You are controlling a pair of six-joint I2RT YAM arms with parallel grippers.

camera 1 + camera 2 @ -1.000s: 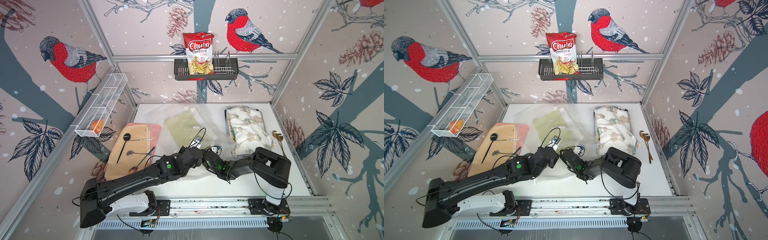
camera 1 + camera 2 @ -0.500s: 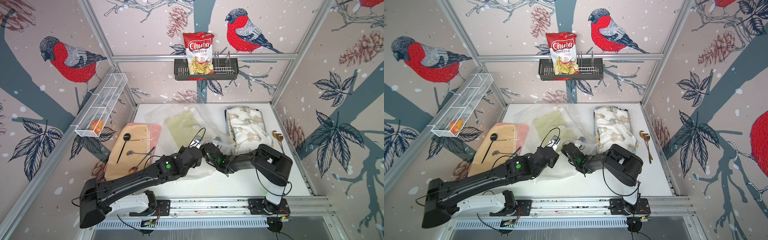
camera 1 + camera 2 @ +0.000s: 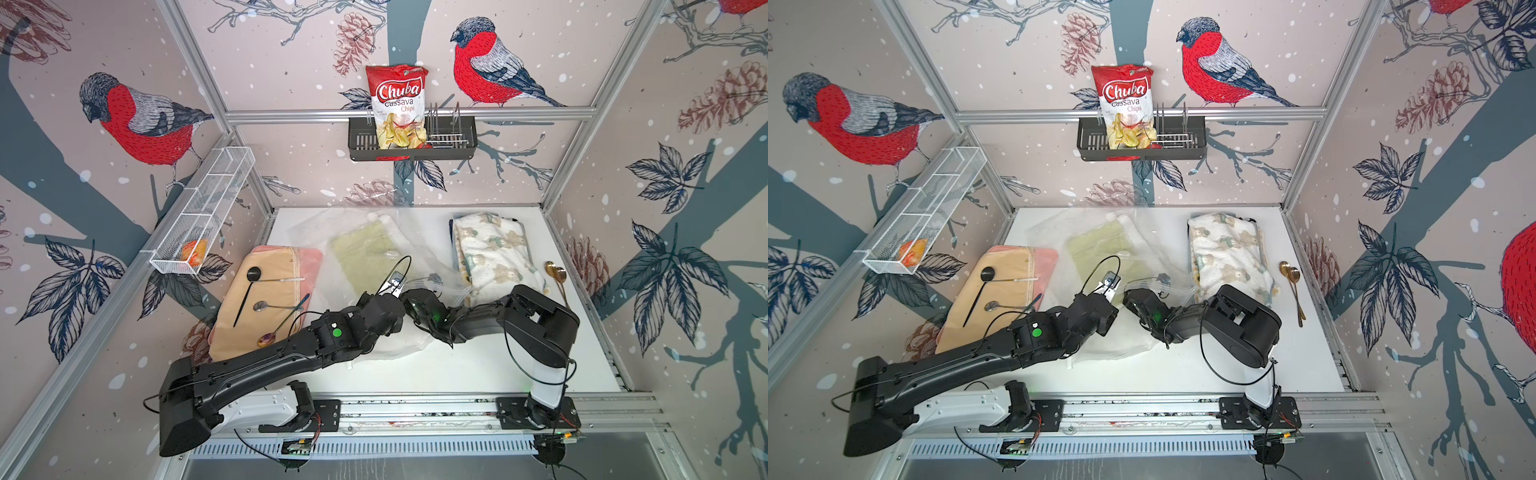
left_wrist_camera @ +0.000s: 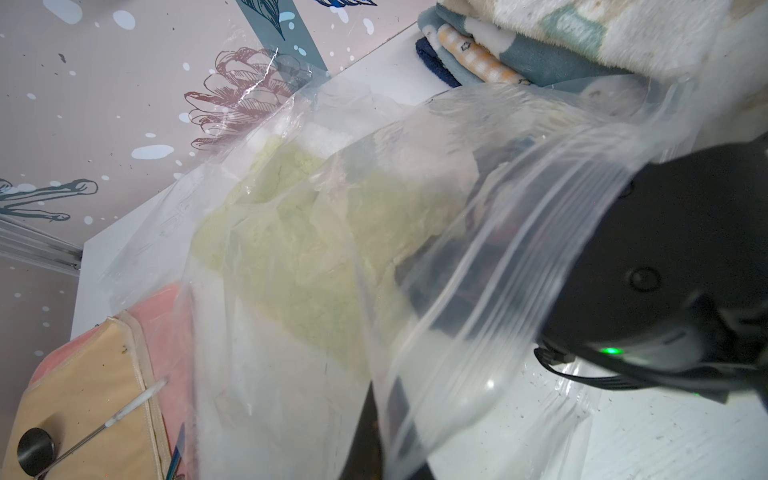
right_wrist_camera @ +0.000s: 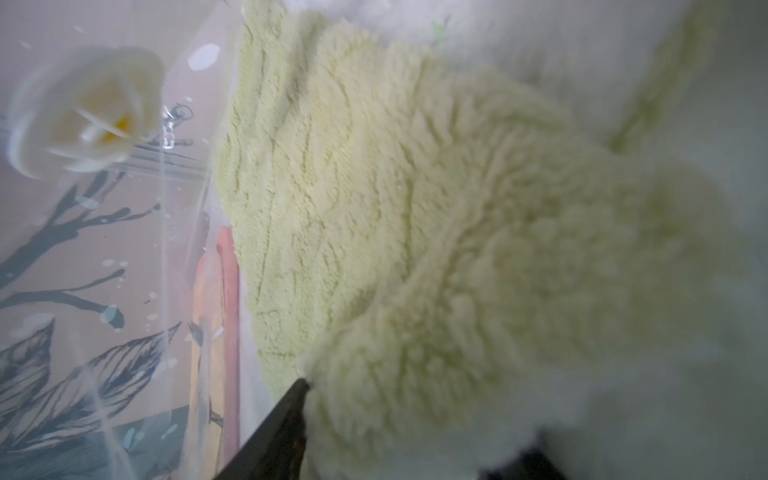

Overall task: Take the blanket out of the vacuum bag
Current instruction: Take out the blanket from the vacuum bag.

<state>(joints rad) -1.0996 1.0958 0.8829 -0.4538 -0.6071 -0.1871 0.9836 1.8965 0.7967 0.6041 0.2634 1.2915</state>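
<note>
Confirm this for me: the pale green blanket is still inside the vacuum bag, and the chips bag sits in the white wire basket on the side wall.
Wrong on the chips bag: both top views show it in the black rack on the back wall. The pale green blanket is indeed inside the vacuum bag.

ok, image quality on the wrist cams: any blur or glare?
Right wrist view: the fluffy pale-green blanket is soft-focus up close, and the round white valve cap is blurred. Left wrist view: glare streaks on the clear crinkly plastic vacuum bag, which veils the blanket behind it.
</note>
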